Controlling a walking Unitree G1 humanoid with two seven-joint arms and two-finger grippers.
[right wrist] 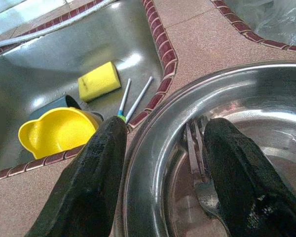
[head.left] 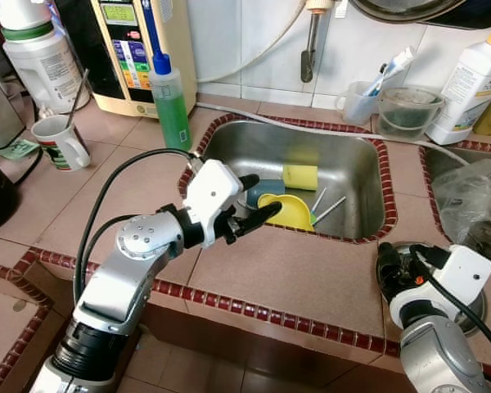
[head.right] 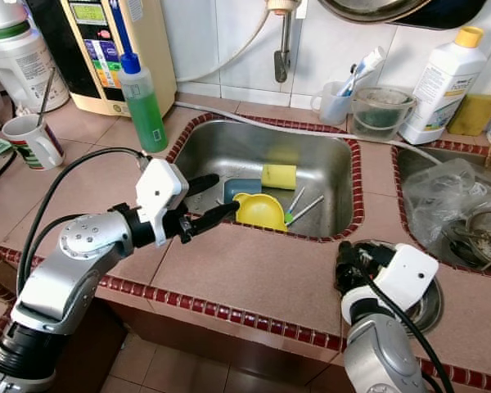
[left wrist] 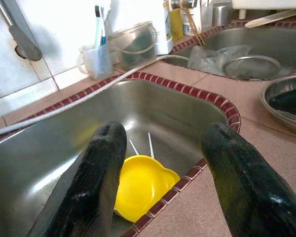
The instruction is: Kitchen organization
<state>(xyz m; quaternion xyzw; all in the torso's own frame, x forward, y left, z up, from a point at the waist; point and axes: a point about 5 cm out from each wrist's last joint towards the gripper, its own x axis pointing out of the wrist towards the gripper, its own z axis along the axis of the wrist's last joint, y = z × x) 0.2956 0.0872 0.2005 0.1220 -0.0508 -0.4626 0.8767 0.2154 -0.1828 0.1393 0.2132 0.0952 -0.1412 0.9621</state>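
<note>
— Where was the left gripper (head.left: 254, 201)?
— Fingers spread, hovering at the sink (head.left: 356, 176) edge over the yellow bowl (head.left: 288, 211).
— And the right gripper (right wrist: 163, 182)?
— Open, straddling the steel bowl (right wrist: 266, 98) rim, apparently above a fork (right wrist: 200, 163).

Yellow bowl (head.left: 288, 211), yellow sponge (head.left: 299, 176), green soap bottle (head.left: 171, 102), steel sink (head.left: 344, 160), red-tile trim.

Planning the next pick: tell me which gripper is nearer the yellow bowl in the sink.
Left. The left gripper hovers open at the sink's near-left edge, just beside the yellow bowl. The right gripper is over the metal bowl on the counter.
</note>
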